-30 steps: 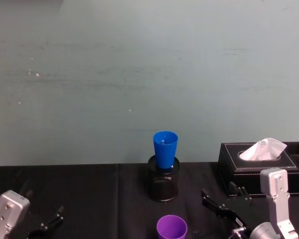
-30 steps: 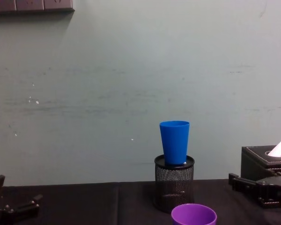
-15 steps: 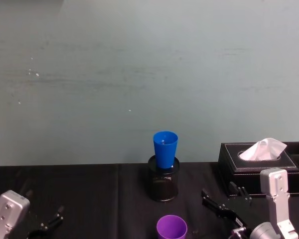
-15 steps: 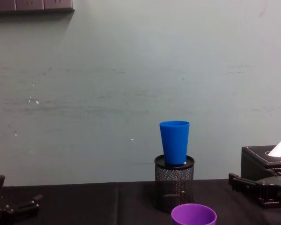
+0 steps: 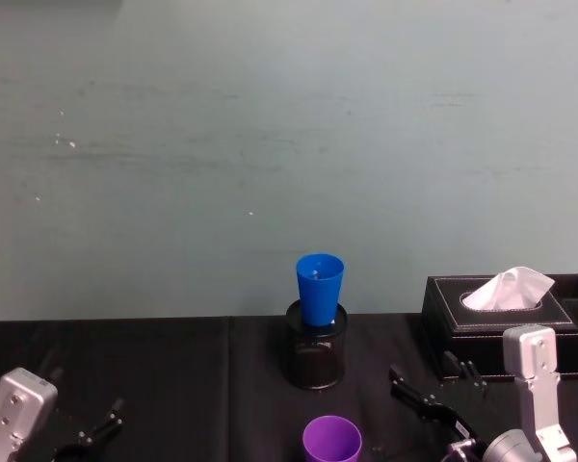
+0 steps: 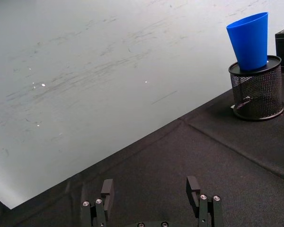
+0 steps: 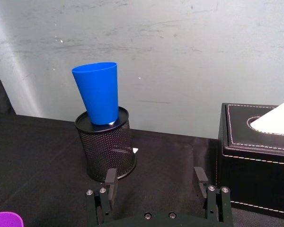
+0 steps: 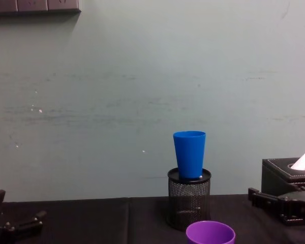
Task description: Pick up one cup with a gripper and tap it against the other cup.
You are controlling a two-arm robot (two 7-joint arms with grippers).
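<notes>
Table: black cloth under everything, pale green wall behind it.
Landmark: black mesh holder, standing at the table's middle.
Purple cup: nearest thing, upright and mouth up on the cloth, in front of the holder and a touch to its right, apart from it; nothing grips it. Chest view shows its rim just before the holder's base.
Right gripper: low over the cloth, right of the holder and right of the purple cup, touching neither. Its wrist view shows the fingers spread wide with nothing between them.
Left gripper: low over the cloth, well left of the holder, near the front edge. Fingers spread wide, holding nothing.
Blue cup: set upright on the upturned holder's flat top, mouth up, leaning slightly in the right wrist view.
Tissue box: black, right of the holder, further back than the right gripper, white tissue poking out.
</notes>
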